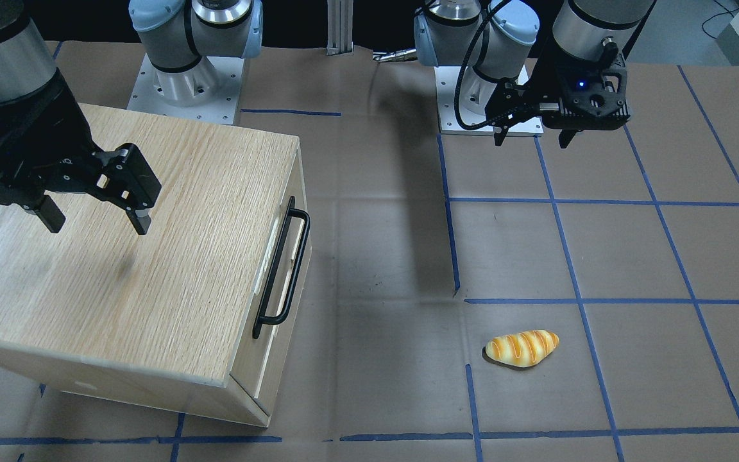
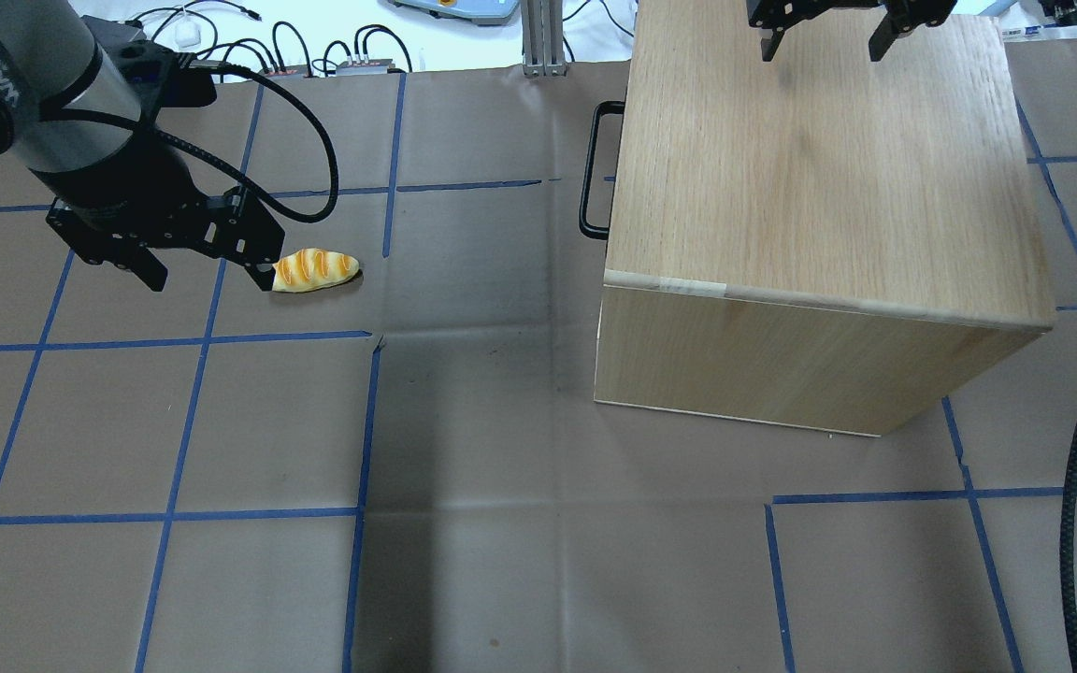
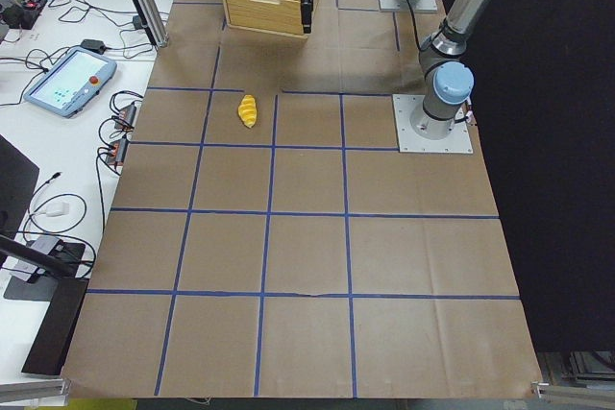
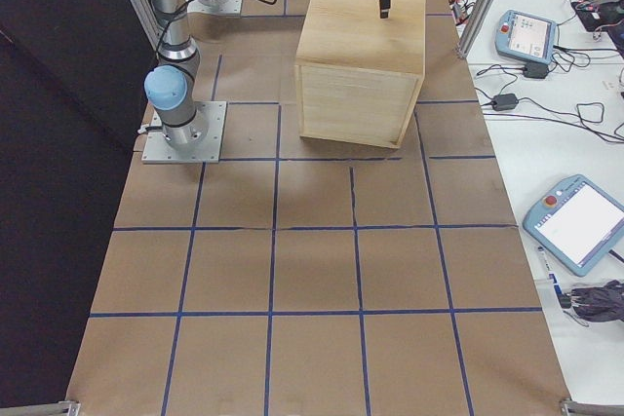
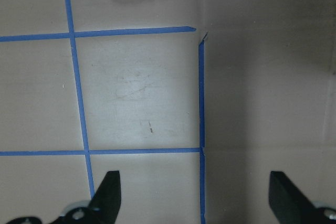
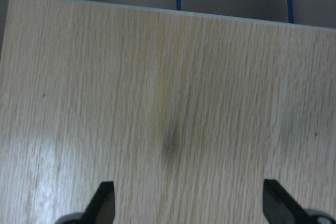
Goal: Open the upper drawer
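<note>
Oak-grain cabinet top (image 1: 151,212) lay beneath the right gripper (image 1: 99,224) in the front-facing view, jaws wide apart and empty. The upper drawer (image 1: 281,256) faced table centre and appeared shut. Its rigid black bar handle (image 1: 299,263) offered the soundest hold at mid-span, and the light box should slide easily. Overhead, the left gripper (image 2: 208,279) hung spread and empty near a bread roll (image 2: 317,269). Each wrist view showed 2 parted fingers (image 5: 107,192) gripping nothing.

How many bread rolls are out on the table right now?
1. The bread roll lies on the table near the left hand, well apart from the cabinet. Others could be hidden inside it.
</note>
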You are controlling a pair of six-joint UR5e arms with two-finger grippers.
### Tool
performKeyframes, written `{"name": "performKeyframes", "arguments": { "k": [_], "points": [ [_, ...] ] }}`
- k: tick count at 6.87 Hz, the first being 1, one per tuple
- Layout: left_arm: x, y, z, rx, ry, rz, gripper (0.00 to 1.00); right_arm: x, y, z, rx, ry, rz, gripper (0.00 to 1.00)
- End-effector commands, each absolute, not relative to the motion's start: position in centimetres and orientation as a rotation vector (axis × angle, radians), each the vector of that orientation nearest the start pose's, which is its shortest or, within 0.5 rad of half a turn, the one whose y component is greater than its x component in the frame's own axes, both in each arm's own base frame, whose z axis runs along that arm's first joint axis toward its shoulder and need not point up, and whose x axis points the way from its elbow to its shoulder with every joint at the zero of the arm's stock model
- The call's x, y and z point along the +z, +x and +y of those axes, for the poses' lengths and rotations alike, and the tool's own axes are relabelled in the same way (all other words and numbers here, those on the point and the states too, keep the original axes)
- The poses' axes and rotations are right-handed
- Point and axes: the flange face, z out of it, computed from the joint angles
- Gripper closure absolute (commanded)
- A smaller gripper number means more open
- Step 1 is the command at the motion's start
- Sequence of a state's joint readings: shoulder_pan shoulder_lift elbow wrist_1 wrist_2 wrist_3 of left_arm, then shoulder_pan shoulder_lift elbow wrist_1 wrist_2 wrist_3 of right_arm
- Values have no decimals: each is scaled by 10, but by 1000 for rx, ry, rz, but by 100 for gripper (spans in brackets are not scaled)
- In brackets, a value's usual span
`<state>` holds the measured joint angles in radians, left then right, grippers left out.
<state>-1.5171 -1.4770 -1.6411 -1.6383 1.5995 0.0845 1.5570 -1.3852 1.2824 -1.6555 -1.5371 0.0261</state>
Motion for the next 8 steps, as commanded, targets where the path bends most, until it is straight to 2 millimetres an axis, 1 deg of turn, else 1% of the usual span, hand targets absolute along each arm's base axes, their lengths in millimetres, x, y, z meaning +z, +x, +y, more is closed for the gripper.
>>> {"name": "performKeyframes", "arguments": {
  "k": [1,3,4,6,8],
  "points": [
    [489,-106,-456,77,49,3116,0,541,129,-587,-290,57,3093,0],
    [494,-106,-453,60,49,3116,0,541,129,-587,-290,57,3093,0],
    [491,-106,-455,70,56,3114,0,541,129,-587,-290,57,3093,0],
    [493,-106,-453,61,51,3113,0,541,129,-587,-290,57,3093,0],
    [492,-106,-454,67,-20,3111,0,541,129,-587,-290,57,3093,0]
  ]
}}
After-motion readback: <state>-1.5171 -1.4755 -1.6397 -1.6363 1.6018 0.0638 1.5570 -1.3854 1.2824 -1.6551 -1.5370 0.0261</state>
